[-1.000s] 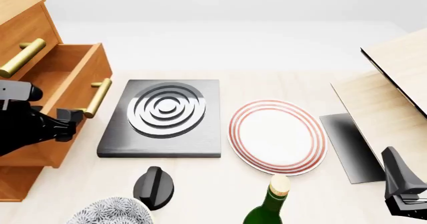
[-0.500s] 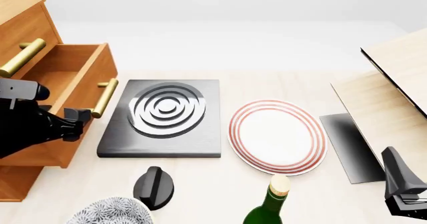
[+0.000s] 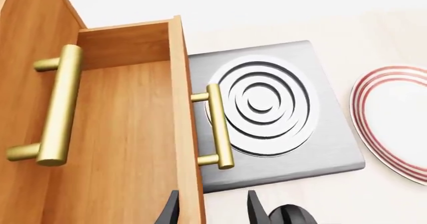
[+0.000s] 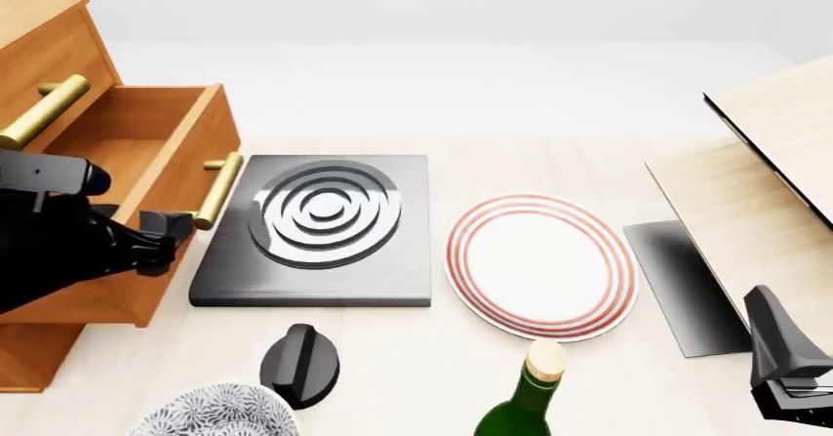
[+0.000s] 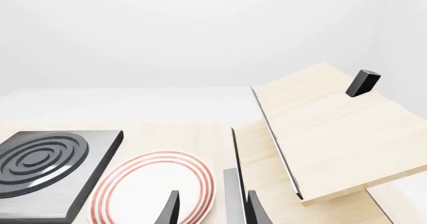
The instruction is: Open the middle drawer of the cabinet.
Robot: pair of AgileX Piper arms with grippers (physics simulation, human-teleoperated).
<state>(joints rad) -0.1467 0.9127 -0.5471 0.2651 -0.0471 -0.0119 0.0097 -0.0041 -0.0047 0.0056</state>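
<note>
Left jaws apart astride middle drawer [image 4: 156, 178] front, fingertips in view

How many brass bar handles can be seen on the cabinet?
2. One sits on the uppermost drawer, at; the other is on the pulled-out middle drawer. A lower handle may be hidden behind the left gripper.

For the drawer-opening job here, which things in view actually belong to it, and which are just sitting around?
Belongs to the job:
- cabinet
- middle drawer, pulled out
- its brass handle
- left gripper, at the drawer front below the handle

Just lying about:
- stove plate
- red-rimmed plate
- black knob
- green bottle
- patterned bowl
- light-wood boards
- right gripper, idle
</note>
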